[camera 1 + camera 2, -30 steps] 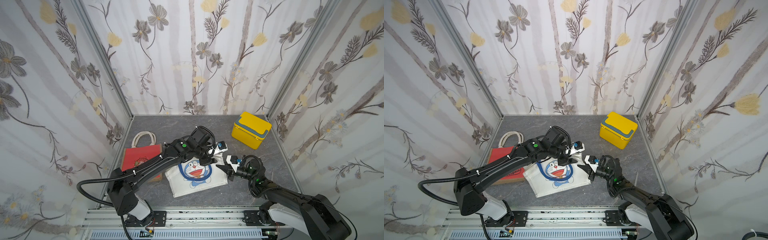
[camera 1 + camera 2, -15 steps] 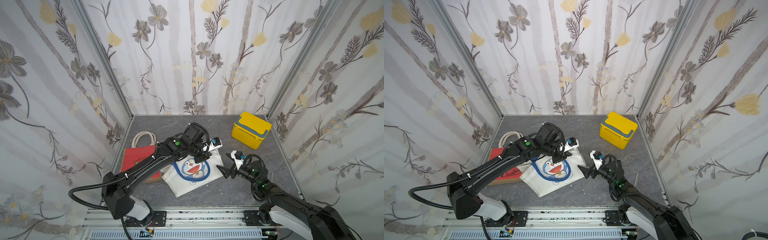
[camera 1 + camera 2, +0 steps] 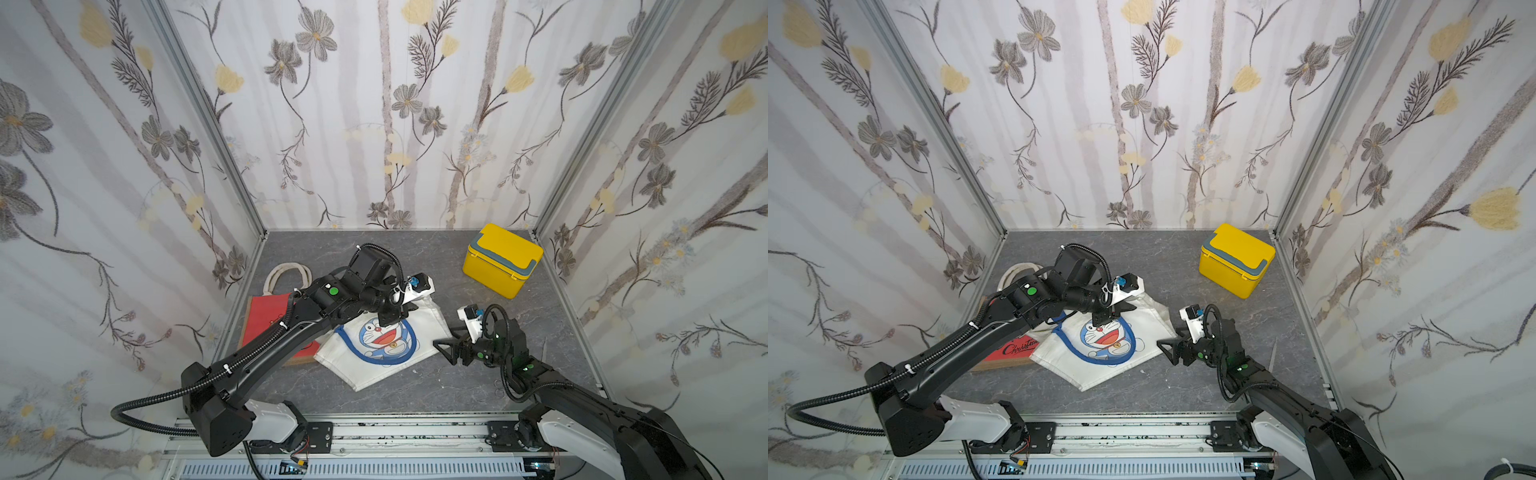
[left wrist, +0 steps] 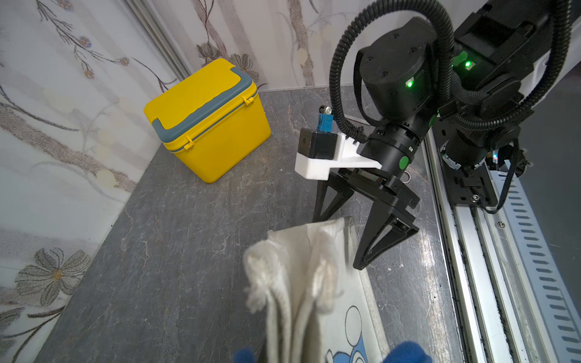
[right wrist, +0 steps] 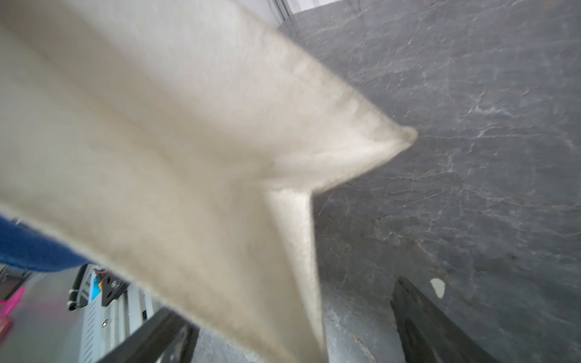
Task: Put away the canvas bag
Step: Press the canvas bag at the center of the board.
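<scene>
Canvas bag [image 3: 386, 343] is hanging print-up over the middle of the grey table [image 3: 415, 388], its 9 o'clock edge overlapping a red bag [image 3: 266, 316]. Left gripper [image 3: 395, 316] is pinching the bag's 12 o'clock edge, with cloth bunched between its pads. Right gripper [image 3: 446, 347] is hovering at the bag's 3 o'clock corner, jaws spread wide and gripping nothing. Yellow box [image 3: 500, 259] is sitting at 2 o'clock, well apart.

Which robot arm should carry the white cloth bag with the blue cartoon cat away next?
Left. The left gripper is shut on the white cartoon-printed canvas bag, pinching its edge; the right gripper stands open beside its corner, holding nothing.
</scene>
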### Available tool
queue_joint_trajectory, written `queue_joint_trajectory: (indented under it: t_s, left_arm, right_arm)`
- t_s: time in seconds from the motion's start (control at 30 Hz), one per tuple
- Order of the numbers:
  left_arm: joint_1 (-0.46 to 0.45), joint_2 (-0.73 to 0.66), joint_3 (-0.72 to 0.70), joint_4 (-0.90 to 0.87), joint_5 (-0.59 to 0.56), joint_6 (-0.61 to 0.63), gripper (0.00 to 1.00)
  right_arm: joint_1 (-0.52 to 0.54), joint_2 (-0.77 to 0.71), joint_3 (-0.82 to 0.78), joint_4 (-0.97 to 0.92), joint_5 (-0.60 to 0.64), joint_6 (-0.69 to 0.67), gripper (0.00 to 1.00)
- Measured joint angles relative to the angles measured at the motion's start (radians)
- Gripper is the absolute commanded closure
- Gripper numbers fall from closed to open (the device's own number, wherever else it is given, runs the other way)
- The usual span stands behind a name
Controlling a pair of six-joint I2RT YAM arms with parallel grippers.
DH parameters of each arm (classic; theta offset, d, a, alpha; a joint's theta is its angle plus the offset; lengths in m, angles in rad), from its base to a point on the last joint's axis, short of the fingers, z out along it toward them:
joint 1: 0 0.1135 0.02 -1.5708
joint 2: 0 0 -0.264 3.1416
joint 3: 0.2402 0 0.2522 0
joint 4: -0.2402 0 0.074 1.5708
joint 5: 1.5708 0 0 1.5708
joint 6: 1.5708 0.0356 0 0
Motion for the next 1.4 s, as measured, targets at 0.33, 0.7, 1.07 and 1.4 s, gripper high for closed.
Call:
queue_joint_trajectory:
  t_s: [0.33, 0.7, 1.07, 1.4]
  left_arm:
    - [-0.001, 0.053, 0.016, 0.002, 0.045, 0.001, 1.0]
    - [0.017, 0.071, 0.023, 0.045, 0.051, 0.001, 1.0]
    - [0.047, 0.053, 0.037, 0.014, 0.098, 0.008, 1.0]
    - [0.048, 0.063, 0.052, -0.026, 0.119, 0.009, 1.0]
  right_arm:
    - [0.0, 0.061, 0.029, 0.085, -0.179, -0.024, 0.45]
    - [0.002, -0.068, -0.027, 0.132, -0.198, -0.122, 0.48]
    - [-0.062, -0.265, -0.037, 0.077, -0.029, -0.14, 0.2]
    - [-0.194, -0.183, 0.013, 0.114, -0.163, -0.114, 0.0]
